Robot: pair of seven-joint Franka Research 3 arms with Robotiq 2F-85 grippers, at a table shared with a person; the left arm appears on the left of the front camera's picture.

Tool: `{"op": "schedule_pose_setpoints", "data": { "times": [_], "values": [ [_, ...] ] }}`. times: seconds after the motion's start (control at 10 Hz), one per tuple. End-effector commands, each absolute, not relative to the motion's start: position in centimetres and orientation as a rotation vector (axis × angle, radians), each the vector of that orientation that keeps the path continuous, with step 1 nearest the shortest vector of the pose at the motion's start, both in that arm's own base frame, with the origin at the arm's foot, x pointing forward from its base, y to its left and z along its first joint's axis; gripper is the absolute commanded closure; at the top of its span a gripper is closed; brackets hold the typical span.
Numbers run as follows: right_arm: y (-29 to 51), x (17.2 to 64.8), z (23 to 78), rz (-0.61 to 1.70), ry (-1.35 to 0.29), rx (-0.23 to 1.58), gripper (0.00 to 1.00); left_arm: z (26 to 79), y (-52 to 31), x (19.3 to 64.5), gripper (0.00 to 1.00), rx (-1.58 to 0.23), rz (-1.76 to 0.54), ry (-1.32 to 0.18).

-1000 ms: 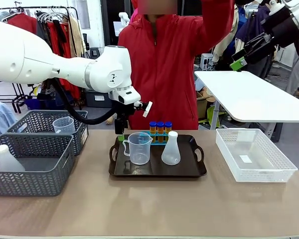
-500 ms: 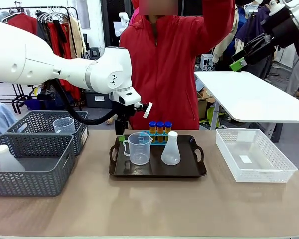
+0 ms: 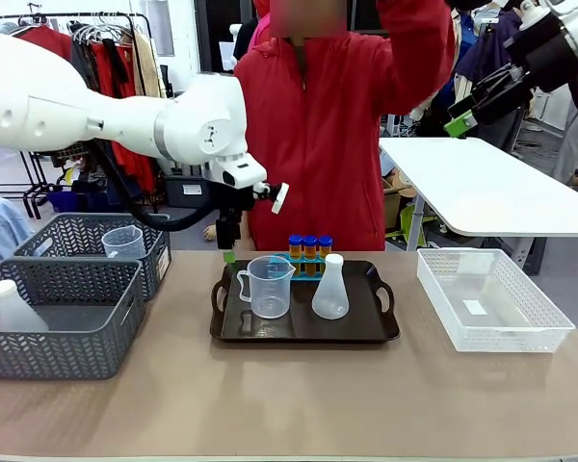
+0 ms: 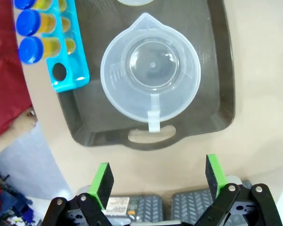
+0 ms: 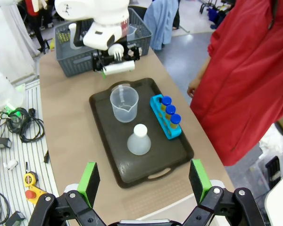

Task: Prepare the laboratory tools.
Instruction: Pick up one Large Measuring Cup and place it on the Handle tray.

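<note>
Left pincer has risen, jaws wide and empty; beaker sits below on tray.

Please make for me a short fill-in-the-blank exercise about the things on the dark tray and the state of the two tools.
1. The measuring beaker and the flask stand on a dark ____.
2. The tubes of orange liquid have ____ caps.
3. The rack that holds the tubes has one ____ hole.
4. The left tool and the right tool are both ____.

Missing words: tray; blue; empty; open
</note>
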State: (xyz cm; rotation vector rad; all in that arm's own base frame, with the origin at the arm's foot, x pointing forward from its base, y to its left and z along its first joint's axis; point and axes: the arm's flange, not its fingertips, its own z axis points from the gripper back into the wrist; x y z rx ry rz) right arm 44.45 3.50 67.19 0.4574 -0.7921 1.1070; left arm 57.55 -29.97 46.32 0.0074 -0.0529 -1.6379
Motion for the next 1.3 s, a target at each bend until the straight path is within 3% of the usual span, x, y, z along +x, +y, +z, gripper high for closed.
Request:
{"op": "schedule_pose_setpoints", "data": {
  "times": [0.0,0.3,0.7,1.2],
  "values": [
    [3.6,44.4,67.3,1.107,-0.800,0.471,0.00,49.3,-27.6,56.5,0.00,-0.028,-1.556,-0.071],
    [3.6,44.4,67.3,1.107,-0.800,0.471,0.00,52.6,-25.0,56.6,0.00,-0.094,-1.487,-0.114],
    [3.6,44.4,67.3,1.107,-0.800,0.471,0.00,57.3,-19.9,58.9,0.00,-0.261,-1.435,-0.280],
    [3.6,44.4,67.3,1.107,-0.800,0.471,0.00,60.4,-16.4,59.7,0.00,-0.234,-1.394,-0.366]
  ]
}}
